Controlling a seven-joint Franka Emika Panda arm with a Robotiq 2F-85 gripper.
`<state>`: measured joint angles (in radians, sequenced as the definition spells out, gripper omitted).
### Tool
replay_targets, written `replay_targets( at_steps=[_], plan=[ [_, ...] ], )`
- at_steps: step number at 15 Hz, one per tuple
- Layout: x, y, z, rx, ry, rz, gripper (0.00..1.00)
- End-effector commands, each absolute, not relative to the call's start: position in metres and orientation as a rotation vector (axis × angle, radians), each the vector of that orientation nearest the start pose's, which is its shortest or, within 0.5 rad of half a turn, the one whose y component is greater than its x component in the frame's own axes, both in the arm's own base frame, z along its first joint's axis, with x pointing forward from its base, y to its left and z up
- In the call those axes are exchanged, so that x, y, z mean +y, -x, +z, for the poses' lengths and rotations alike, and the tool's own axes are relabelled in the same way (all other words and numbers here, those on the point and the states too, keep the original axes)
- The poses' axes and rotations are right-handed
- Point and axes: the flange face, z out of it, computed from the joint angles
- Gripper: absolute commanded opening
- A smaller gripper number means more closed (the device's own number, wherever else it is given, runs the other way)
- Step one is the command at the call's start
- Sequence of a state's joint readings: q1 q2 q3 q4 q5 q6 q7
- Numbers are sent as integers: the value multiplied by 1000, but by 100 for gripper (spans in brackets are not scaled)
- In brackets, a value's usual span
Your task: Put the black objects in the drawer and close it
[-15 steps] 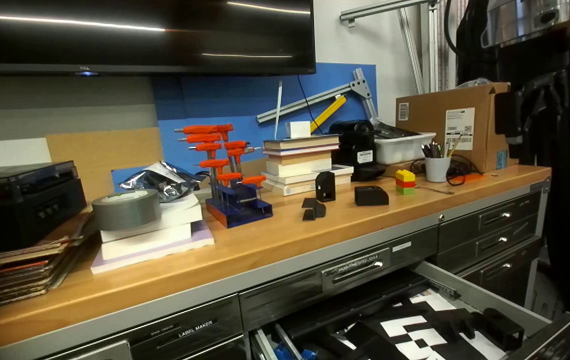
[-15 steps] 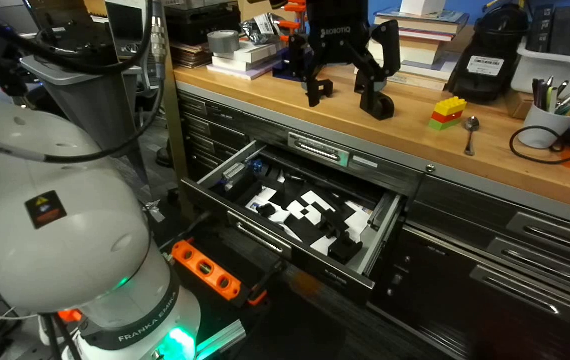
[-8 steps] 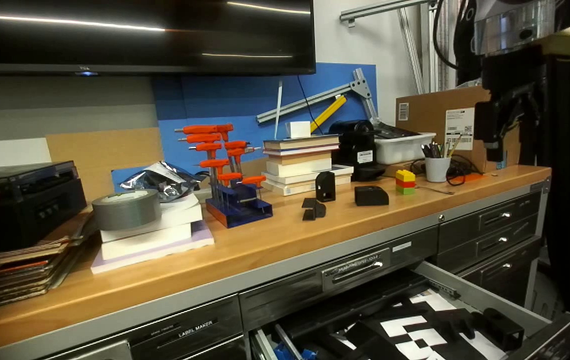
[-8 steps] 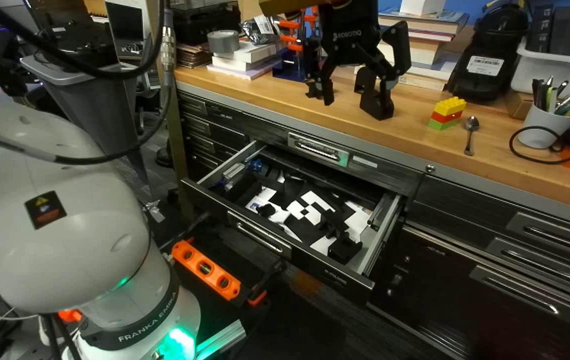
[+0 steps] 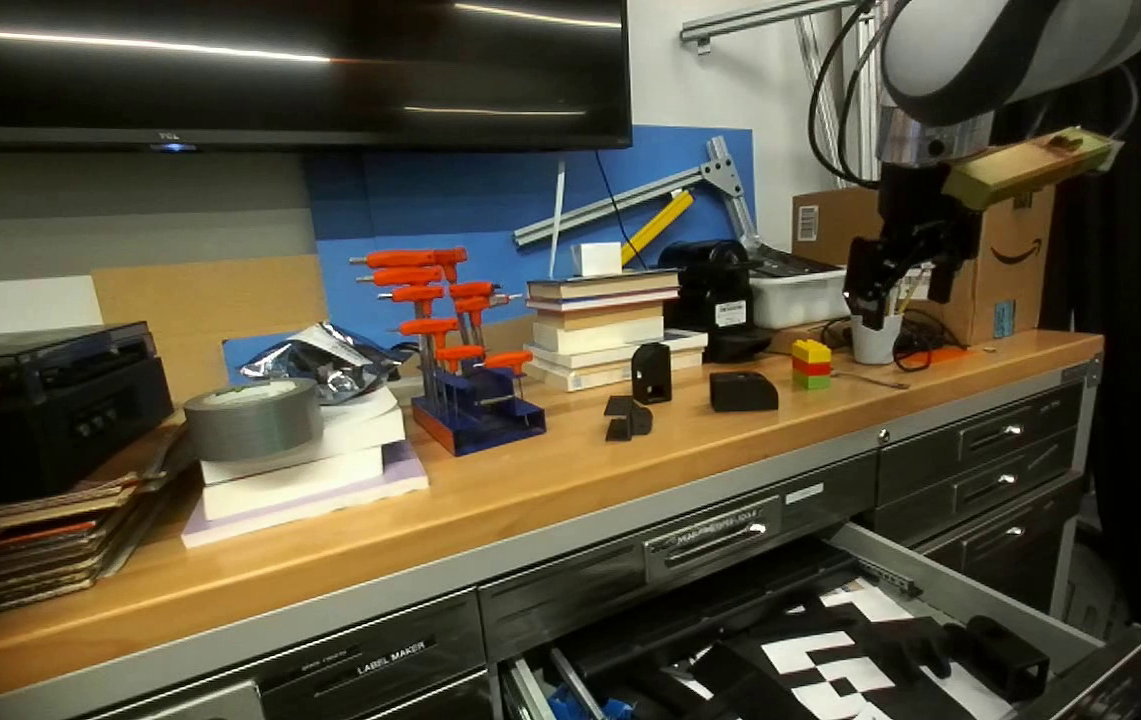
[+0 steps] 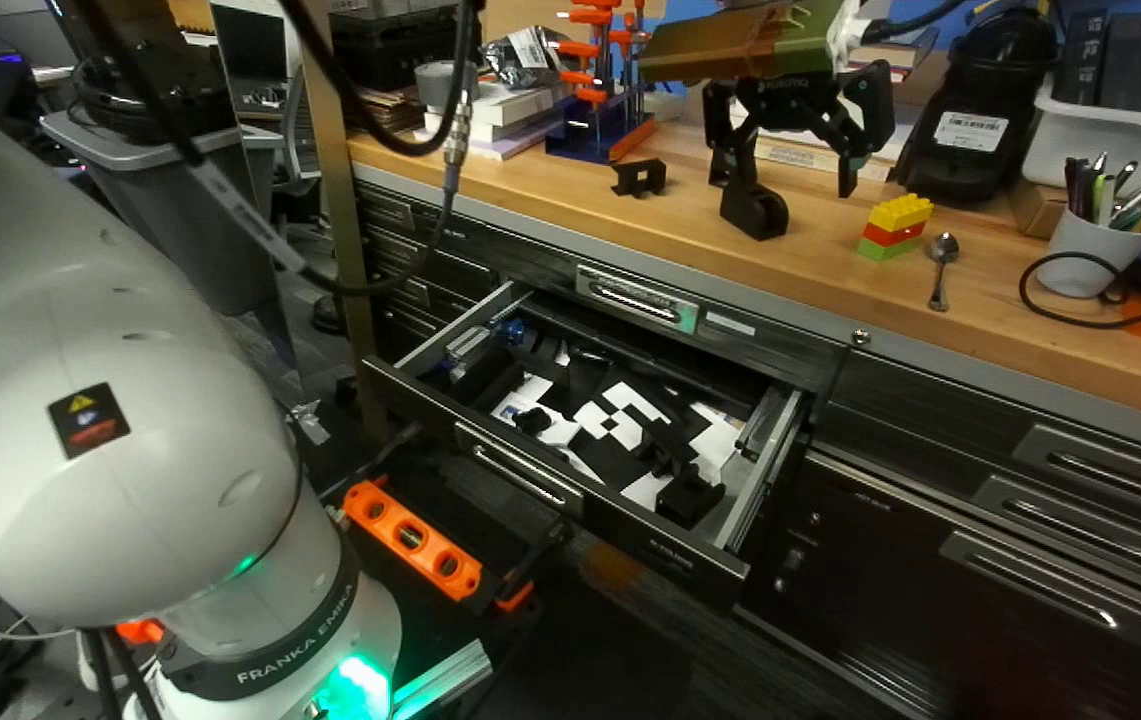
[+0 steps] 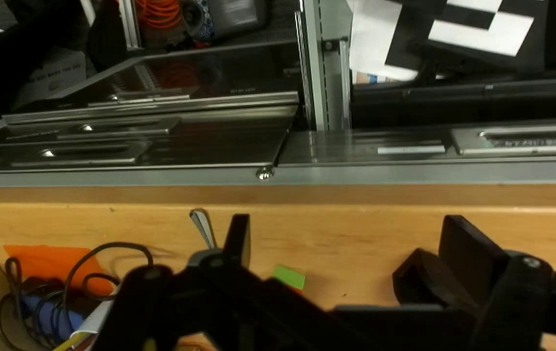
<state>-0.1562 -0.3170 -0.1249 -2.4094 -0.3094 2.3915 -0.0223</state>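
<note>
One white arm [image 6: 150, 480] fills the left of the frame in an exterior view, and beyond it, at the centre, we see the drawer [image 6: 630, 525] pulled out. In it, along with a black-and-white insert [image 6: 630, 400], we find a boxy black piece [image 6: 690, 497] at lower right and a small dark piece [image 6: 532, 420] further left. Behind the drawer the worktop [image 5: 530, 475] crosses the frame, and near its middle we make out a black bracket [image 5: 628, 418], then a black wedge [image 5: 743, 391] to its right, then an upright black block [image 5: 651, 373] farther back. Above the worktop hangs the tool [image 7: 351, 243]; in the wrist view we see its fingers spread wide, the black wedge partly hidden behind the one at right. In both exterior views toy bricks [image 6: 895, 228] and a spoon [image 6: 941, 272] lie right of the black wedge. In an exterior view the tool crosses in front of the pen cup [image 5: 875, 345]. Farther back we see stacked books [image 5: 595, 340], and a dark screen [image 5: 270, 80] spans the upper left.
</note>
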Motion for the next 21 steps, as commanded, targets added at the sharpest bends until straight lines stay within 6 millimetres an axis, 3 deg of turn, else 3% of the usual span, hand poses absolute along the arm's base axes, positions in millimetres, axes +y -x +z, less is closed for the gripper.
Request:
replay_targets(
  at_steps=[1,6,13,18,21],
  plan=[
    [-151,-501,468,201,3243,-608,100],
    [-153,-553,459,334,3072,-720,100],
    [-132,-611,429,378,2961,-590,100],
    [-111,-636,420,355,2898,-445,100],
    [-110,-636,421,381,2954,-307,100]
  ],
)
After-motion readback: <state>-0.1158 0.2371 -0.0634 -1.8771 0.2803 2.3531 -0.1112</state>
